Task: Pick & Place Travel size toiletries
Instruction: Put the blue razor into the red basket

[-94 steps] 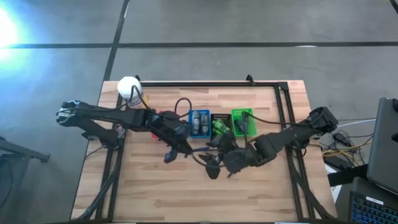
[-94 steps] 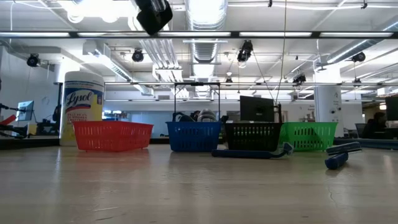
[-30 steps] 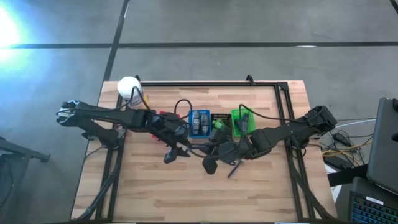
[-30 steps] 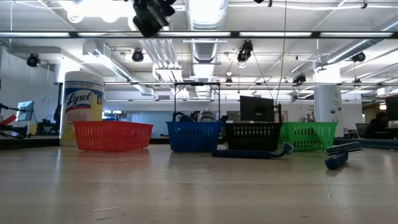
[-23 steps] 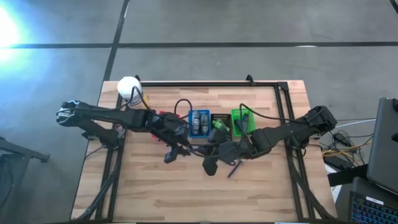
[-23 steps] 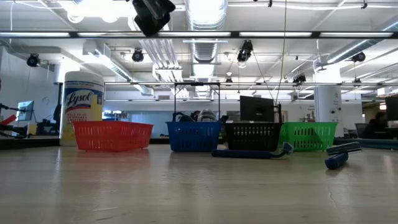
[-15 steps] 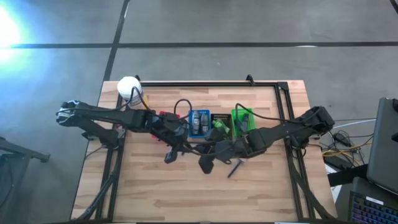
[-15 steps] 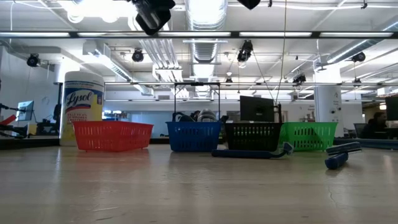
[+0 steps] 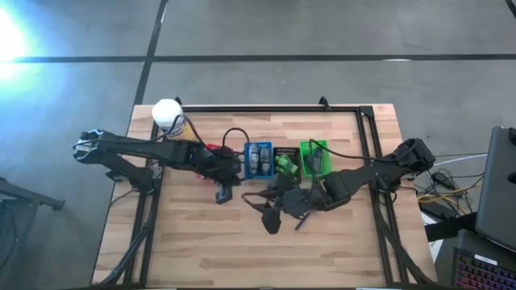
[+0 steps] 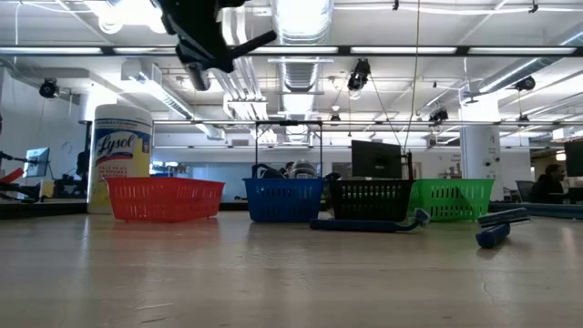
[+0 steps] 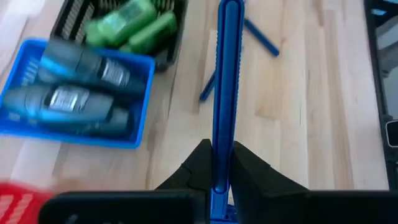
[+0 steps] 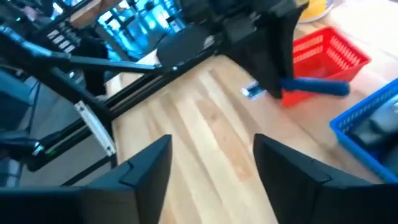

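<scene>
Gripping a thin blue razor (image 11: 225, 106), left gripper (image 11: 216, 163).

Left gripper (image 11: 216, 171) is pinching a long blue razor (image 11: 225, 93). Blue slotted basket (image 11: 140, 115) beside it holds two grey oval bottles (image 11: 68, 102); green bottles (image 11: 130, 23) in the black basket (image 11: 171, 46) next door.

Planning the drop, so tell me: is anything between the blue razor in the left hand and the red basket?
Nothing visible. The left hand holds the blue razor in the air near the red basket; the right hand is open, farther off.
</scene>
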Robot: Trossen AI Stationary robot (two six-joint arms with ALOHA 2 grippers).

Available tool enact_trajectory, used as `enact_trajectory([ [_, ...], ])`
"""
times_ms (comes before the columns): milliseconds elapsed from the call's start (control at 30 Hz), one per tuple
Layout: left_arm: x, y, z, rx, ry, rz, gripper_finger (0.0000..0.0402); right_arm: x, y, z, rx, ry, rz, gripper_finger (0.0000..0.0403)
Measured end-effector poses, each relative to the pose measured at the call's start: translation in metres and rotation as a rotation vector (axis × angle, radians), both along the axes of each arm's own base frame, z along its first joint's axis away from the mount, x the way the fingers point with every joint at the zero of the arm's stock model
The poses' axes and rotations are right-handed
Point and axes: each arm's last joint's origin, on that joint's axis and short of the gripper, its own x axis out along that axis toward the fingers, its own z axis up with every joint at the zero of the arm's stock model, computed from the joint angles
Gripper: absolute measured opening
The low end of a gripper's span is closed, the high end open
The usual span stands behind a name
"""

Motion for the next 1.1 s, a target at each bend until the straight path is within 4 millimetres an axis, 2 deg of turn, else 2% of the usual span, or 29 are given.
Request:
enact_trajectory([
  [100, -0.003, 0.0, -0.002, -0.005, 0.035, 0.057, 0.0034, 0.0, 0.001, 0.0, -0.003, 0.001, -0.004, 0.0248],
  [233, -0.008, 0.006, -0.006, 0.025, 0.088, 0.22, 0.0034, -0.005, 0.001, 0.0, -0.027, -0.007, -0.118, 0.0284],
  [333, -0.017, 0.015, -0.014, 0.058, 0.151, 0.389, 0.0034, -0.015, 0.002, -0.001, -0.007, 0.002, -0.237, 0.0305],
  [500, -0.034, 0.036, -0.029, 0.006, 0.171, 0.572, 0.0034, -0.03, 0.005, -0.004, 0.056, 0.026, -0.387, 0.0328],
  [833, -0.069, 0.079, -0.084, -0.261, 0.212, 0.846, 0.0037, -0.041, 0.014, -0.01, 0.117, 0.035, -0.476, 0.0344],
  [967, -0.073, 0.084, -0.101, -0.32, 0.204, 0.934, 0.004, -0.042, 0.014, -0.011, 0.116, 0.04, -0.48, 0.0335],
  [1100, -0.071, 0.085, -0.108, -0.339, 0.203, 0.954, 0.0041, -0.042, 0.014, -0.011, 0.115, 0.04, -0.482, 0.0324],
])
